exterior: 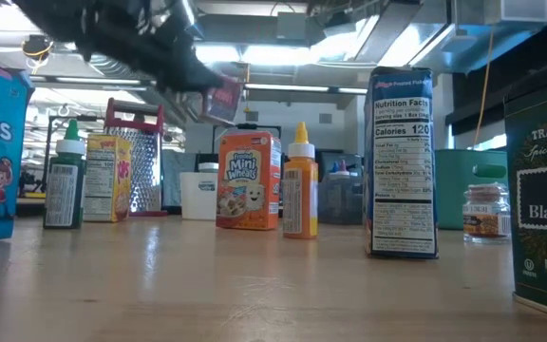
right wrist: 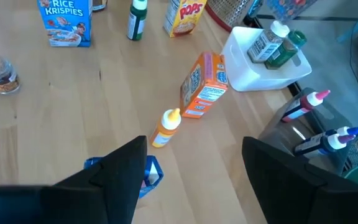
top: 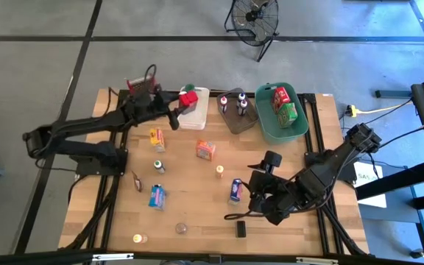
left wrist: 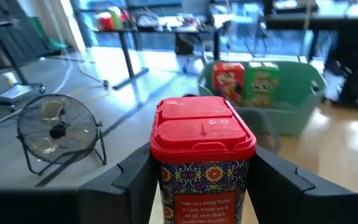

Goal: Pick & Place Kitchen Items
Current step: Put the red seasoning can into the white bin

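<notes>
From above, the left gripper (top: 182, 105) pinches a red-capped paprika tin (top: 189, 97) over the white plastic bin (top: 197, 116), beside the red-rimmed box grater (top: 143, 85). The right gripper (top: 258, 193) hangs with spread jaws near a blue box (top: 235, 190).

At table height, the tin (exterior: 223, 98) hangs above an orange Mini Wheats box (exterior: 249, 180) and an orange squeeze bottle (exterior: 299, 182).

The left wrist shows the tin (left wrist: 202, 160) clamped between dark fingers (left wrist: 132, 180), with a green bin (left wrist: 291, 106) behind.

The right wrist looks past open fingers (right wrist: 120, 174) at the bottle (right wrist: 165, 128), the box (right wrist: 203, 84) and the white bin (right wrist: 253, 71).
</notes>
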Motion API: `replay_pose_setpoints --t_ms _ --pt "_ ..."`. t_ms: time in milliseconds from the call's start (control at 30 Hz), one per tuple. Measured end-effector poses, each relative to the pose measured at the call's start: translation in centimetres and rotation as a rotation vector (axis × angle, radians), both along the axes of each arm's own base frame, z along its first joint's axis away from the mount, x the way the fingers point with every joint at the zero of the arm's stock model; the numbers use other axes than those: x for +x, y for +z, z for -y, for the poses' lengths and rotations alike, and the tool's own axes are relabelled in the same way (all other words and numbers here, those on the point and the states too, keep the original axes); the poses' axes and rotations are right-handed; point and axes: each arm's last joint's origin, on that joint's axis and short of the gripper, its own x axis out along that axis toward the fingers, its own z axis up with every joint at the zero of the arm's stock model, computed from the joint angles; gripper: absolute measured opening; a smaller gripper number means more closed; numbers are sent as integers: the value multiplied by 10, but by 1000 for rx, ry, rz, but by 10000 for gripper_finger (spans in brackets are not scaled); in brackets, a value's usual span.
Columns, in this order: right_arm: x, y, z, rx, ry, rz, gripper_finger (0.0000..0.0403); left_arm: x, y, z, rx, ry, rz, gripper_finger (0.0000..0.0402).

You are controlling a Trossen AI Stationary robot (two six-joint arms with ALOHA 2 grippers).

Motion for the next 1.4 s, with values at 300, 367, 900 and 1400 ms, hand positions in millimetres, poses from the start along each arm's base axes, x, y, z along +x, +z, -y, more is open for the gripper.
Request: replay_pose_setpoints --t_ms 300,367,900,1400 --pt "2 0 2 -21 -17 16 265 9 -39 3 -61 204 96 200" --pt "3 -1 2 -27 -21 16 265 15 -43 5 -49 239 89 202" --pt "7 -9 1 -50 -23 -18 266 41 -82 -9 -78 353 147 205" --pt "7 -9 1 -52 -24 -20 266 49 -110 -19 -75 441 126 208"
